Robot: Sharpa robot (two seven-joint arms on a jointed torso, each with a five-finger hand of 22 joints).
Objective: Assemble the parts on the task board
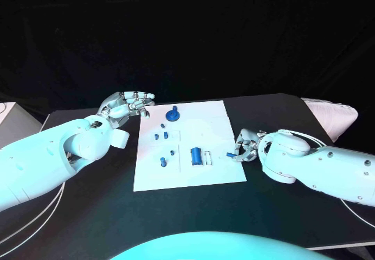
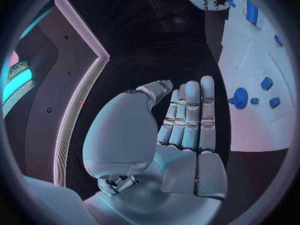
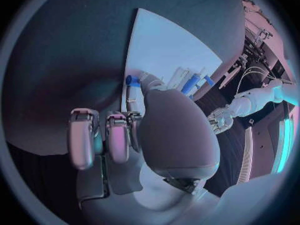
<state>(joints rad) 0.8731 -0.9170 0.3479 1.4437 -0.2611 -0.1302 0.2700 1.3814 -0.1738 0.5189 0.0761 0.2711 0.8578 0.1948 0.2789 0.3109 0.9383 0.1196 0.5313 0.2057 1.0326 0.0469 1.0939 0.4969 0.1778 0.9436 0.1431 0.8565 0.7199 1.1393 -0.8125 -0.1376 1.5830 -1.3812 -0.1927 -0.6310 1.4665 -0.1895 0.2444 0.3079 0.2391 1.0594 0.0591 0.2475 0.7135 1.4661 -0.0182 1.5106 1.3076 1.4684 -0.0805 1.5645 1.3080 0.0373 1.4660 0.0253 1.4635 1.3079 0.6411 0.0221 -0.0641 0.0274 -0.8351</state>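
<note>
The right hand (image 1: 244,148) pinches a small blue part (image 1: 232,155) at the right edge of the task board (image 1: 205,125), apparently for insertion, while the left hand (image 1: 129,104), fingers extended and empty, waits beside the board's far-left corner above the surface (image 1: 94,206).

**Around the board**

A black table (image 1: 94,211) spreads under everything, dark and matte, its far edge running into a black backdrop. At the head view's left edge stands a white box-like object (image 1: 14,123) beside the table. A white, cushion-like shape (image 1: 334,115) lies at the table's far right corner.
</note>
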